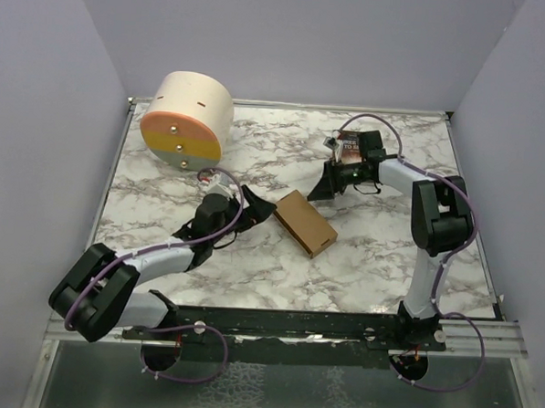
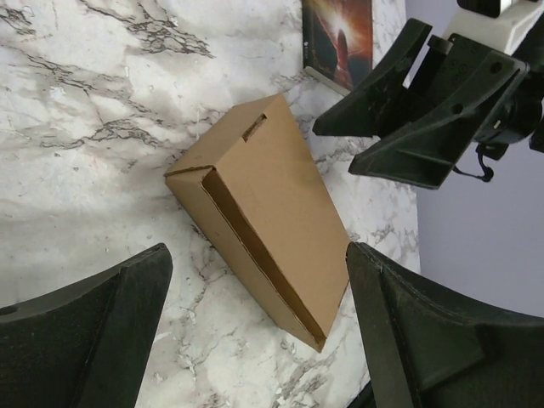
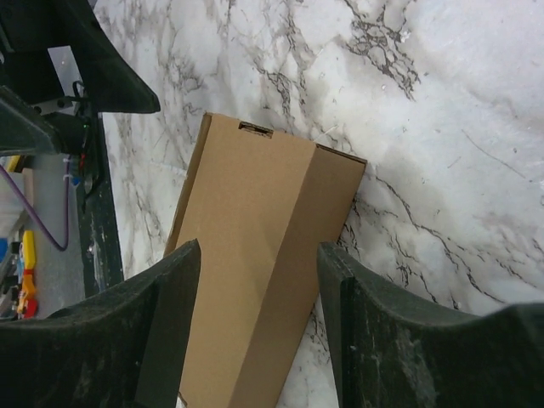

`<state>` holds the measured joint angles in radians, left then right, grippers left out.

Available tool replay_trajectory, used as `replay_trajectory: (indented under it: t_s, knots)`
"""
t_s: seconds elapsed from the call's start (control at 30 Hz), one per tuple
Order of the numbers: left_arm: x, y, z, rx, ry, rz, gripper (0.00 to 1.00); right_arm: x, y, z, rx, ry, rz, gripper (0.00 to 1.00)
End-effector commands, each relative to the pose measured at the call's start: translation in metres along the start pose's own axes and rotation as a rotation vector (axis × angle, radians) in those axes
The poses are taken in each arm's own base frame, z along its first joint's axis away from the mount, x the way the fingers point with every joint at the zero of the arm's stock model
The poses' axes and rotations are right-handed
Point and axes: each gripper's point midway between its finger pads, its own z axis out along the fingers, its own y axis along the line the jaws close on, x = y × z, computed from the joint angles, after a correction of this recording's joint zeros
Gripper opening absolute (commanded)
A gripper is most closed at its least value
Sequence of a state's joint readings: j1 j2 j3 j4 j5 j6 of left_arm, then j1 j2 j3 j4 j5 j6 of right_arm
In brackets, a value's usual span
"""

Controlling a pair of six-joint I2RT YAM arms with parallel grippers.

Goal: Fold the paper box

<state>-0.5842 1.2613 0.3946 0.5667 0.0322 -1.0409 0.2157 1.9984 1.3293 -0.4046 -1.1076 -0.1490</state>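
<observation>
Top external view: the paper box is found folded into a closed, flat rectangular form, lying on the marble-patterned table near its middle. Its long axis is set diagonally, one end turned toward the far left corner and the other toward the near right corner.

The left gripper is stationed just beside the box's left end, on the side toward the left edge. In the left wrist view its fingers are seen spread wide, with nothing held, and the box lies on the table ahead of them, untouched. A small slot is noted in the box's top face at one end. A seam with a narrow dark gap is noted along one long side.

The right gripper is stationed beyond the box's far end. Its jaws are parted and nothing is gripped. In the left wrist view it is seen clear of the cardboard. In the right wrist view the box lies on the table beyond its fingers.

A dark-covered book is recorded toward the far edge, behind the right gripper. A cream cylinder with an orange-yellow face is recorded at the far left corner.
</observation>
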Motion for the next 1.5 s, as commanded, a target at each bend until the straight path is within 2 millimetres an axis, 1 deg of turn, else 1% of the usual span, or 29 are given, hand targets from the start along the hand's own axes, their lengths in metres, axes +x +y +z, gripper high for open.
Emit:
replay_trajectory:
  t_s: [0.0,0.07,0.1,0.23,0.37,0.53,0.6,0.73,0.83,0.93,1.0,1.13,1.2,1.27,1.47]
  knots:
    - [-0.006,0.008,0.014,-0.094,-0.01,-0.073,0.85,0.001,-0.003,0.006,0.004,0.022,0.029,0.56]
    - [-0.005,0.013,0.02,-0.123,-0.006,-0.085,0.8,0.009,-0.005,0.012,0.001,0.042,0.042,0.53]
    - [-0.004,0.015,0.023,-0.134,-0.001,-0.09,0.79,0.012,-0.006,0.014,0.0,0.051,0.046,0.53]
    - [-0.005,0.015,0.032,-0.147,0.001,-0.089,0.74,0.022,-0.012,0.019,0.008,0.072,0.066,0.49]
    - [-0.006,0.013,0.037,-0.154,0.004,-0.075,0.74,0.028,-0.015,0.021,0.003,0.081,0.085,0.45]
    - [0.001,0.016,0.046,-0.166,0.028,-0.07,0.69,0.029,-0.014,0.022,-0.004,0.084,0.091,0.4]
    - [0.004,0.018,0.049,-0.17,0.034,-0.071,0.65,0.03,-0.014,0.022,-0.005,0.085,0.094,0.4]
    - [0.006,0.022,0.054,-0.181,0.041,-0.071,0.62,0.032,-0.014,0.023,-0.006,0.087,0.1,0.37]
    - [0.006,0.021,0.057,-0.178,0.041,-0.073,0.59,0.034,-0.014,0.024,-0.009,0.092,0.103,0.37]
    - [0.005,0.019,0.06,-0.176,0.041,-0.072,0.58,0.035,-0.013,0.025,-0.01,0.096,0.102,0.35]
    - [0.004,0.019,0.063,-0.177,0.041,-0.067,0.56,0.036,-0.013,0.027,-0.012,0.1,0.1,0.34]
    - [0.004,0.019,0.068,-0.185,0.048,-0.059,0.54,0.037,-0.012,0.029,-0.01,0.107,0.092,0.34]
    - [0.005,0.02,0.07,-0.185,0.051,-0.056,0.49,0.037,-0.011,0.029,-0.01,0.109,0.09,0.34]
    - [0.007,0.02,0.071,-0.185,0.058,-0.056,0.48,0.038,-0.011,0.03,-0.01,0.11,0.088,0.33]
    - [0.01,0.018,0.074,-0.173,0.077,-0.054,0.4,0.041,-0.01,0.032,-0.011,0.121,0.088,0.31]
